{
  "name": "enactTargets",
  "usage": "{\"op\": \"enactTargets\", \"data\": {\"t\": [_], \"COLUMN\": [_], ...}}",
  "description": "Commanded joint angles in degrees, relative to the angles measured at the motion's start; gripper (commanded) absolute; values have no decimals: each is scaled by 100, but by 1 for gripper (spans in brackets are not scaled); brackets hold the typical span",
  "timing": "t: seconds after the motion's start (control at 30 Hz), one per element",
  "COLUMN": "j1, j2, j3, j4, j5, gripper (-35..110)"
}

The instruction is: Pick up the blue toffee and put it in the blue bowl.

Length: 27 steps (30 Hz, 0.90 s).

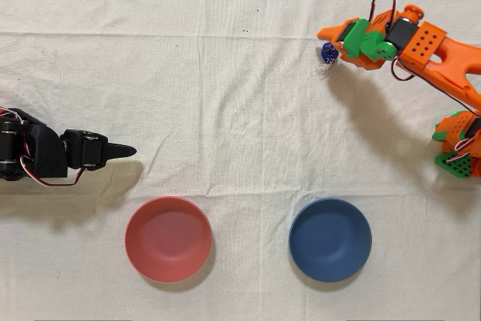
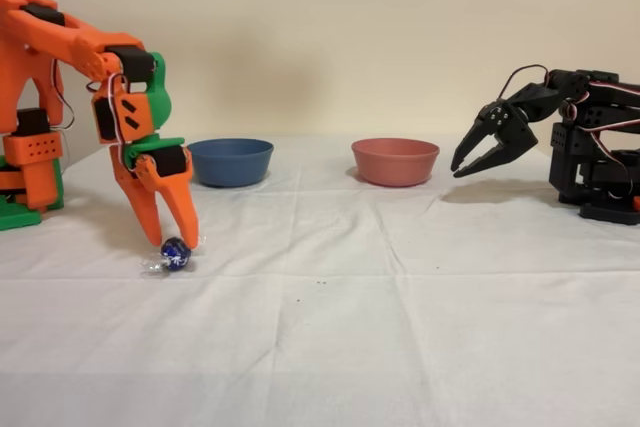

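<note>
Orange gripper [image 2: 172, 240] pointing down, fingers part open around blue toffee [image 2: 175, 253] at cloth level, blue bowl [image 2: 231, 161] well apart behind.

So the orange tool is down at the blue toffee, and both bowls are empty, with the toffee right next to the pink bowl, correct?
Not quite. The blue toffee lies far from the pink bowl, at the orange tool; the overhead view shows it. The blue bowl is empty too, and the tool is down at the toffee.
</note>
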Motion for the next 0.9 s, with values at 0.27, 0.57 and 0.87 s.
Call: {"op": "enactTargets", "data": {"t": [0.27,0.57,0.87], "j1": [-123,-132,-123], "j2": [-220,-387,-483], "j3": [-492,-554,-615], "j4": [-26,-26,-26], "j5": [-70,-149,-176], "gripper": [39,38,34]}}
